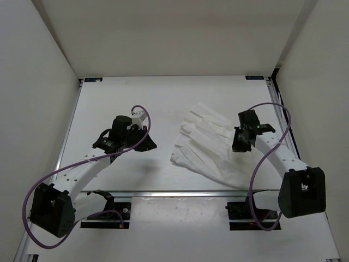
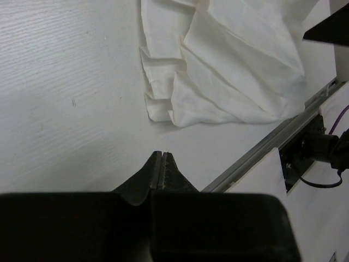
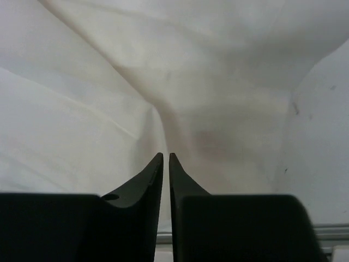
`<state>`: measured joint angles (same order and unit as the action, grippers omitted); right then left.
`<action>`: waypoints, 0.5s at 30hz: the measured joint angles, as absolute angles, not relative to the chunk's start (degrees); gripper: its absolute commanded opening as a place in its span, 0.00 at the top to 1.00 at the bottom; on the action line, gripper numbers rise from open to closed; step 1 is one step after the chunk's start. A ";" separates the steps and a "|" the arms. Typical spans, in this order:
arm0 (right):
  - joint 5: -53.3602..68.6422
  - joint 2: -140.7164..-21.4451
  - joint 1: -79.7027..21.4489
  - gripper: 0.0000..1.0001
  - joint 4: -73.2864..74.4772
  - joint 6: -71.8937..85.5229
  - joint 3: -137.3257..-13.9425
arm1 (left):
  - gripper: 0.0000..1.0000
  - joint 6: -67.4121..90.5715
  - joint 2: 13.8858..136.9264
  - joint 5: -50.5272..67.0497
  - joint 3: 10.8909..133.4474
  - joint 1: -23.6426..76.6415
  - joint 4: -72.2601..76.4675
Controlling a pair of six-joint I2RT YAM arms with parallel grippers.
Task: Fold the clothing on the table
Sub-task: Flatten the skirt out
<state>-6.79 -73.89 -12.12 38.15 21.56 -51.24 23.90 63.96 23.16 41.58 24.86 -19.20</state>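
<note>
Left pincer closed, over table | right pincer barely parted, above clothing

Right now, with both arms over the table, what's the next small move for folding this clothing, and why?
Probably open the left gripper and ease it toward the nearest edge of the clothing. Its jaws are shut on nothing over bare table, apart from the fabric, so it cannot pinch anything yet. The right gripper hovers over the cloth with jaws barely parted.
</note>
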 measured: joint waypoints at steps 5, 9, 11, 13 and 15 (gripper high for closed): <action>-1.67 -75.42 -15.00 0.95 41.01 24.36 -43.40 | 0.99 24.03 63.64 22.90 40.88 24.75 -19.38; 6.13 -80.36 -22.90 0.96 41.01 24.75 -44.31 | 0.99 23.99 63.51 22.76 40.88 24.75 -19.51; 10.72 -84.38 -26.57 0.96 40.49 24.82 -47.03 | 0.96 24.01 63.42 22.70 40.88 24.69 -19.53; 14.96 -89.69 -29.32 0.96 40.14 24.91 -51.79 | 0.94 24.03 63.42 22.68 40.88 24.43 -19.55; 18.31 -95.04 -31.27 0.96 38.81 24.88 -57.28 | 0.92 24.08 63.42 22.70 40.88 24.14 -19.70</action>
